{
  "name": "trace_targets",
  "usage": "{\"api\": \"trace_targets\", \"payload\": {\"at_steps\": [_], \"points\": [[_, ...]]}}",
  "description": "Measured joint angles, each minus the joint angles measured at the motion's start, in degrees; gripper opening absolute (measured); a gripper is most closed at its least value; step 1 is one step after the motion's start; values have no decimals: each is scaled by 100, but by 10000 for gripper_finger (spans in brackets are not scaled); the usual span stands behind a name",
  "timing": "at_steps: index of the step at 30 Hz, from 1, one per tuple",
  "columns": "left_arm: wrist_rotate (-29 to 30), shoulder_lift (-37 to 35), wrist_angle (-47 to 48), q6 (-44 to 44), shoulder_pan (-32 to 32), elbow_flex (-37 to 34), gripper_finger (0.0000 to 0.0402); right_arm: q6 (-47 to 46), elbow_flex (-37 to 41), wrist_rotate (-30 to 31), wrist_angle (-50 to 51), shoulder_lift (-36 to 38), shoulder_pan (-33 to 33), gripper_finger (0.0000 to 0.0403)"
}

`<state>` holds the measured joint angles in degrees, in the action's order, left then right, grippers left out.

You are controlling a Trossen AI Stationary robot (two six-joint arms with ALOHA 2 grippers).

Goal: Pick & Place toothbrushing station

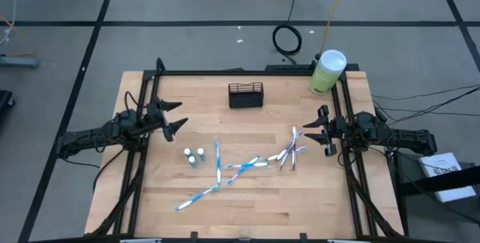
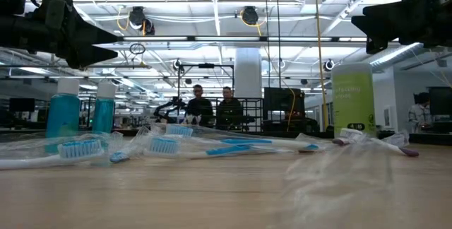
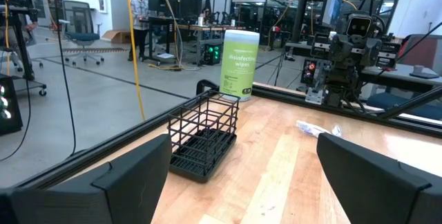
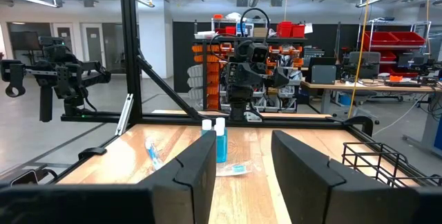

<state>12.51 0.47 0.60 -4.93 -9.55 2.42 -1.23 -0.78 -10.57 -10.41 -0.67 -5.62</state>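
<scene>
The black wire-mesh toothbrushing station (image 1: 246,94) stands empty at the counter's (image 1: 247,198) twelve o'clock edge. At its three o'clock stands a pale-green canister (image 1: 327,72) labelled "disinfecting wipes". Toward six o'clock lie wrapped toothbrushes (image 1: 247,166) and three small blue bottles (image 1: 195,156). The left gripper (image 1: 175,119), at nine o'clock, hovers with jaws released; the right gripper (image 1: 319,130), at three o'clock, hovers with jaws parted, grasping nothing.

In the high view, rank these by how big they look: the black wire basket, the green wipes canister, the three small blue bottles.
1. Black wire basket: widest footprint.
2. Green wipes canister: close behind; it stands tall and leans in the picture, so this ranking is unsure.
3. Three small blue bottles: clearly smallest, alike to each other.
</scene>
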Motion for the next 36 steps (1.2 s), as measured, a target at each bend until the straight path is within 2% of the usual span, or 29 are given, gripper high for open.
{"api": "trace_targets", "payload": {"at_steps": [36], "points": [[0,0,1,0,-1,0,367,-31,-1,-2,-230,1,0,130]]}}
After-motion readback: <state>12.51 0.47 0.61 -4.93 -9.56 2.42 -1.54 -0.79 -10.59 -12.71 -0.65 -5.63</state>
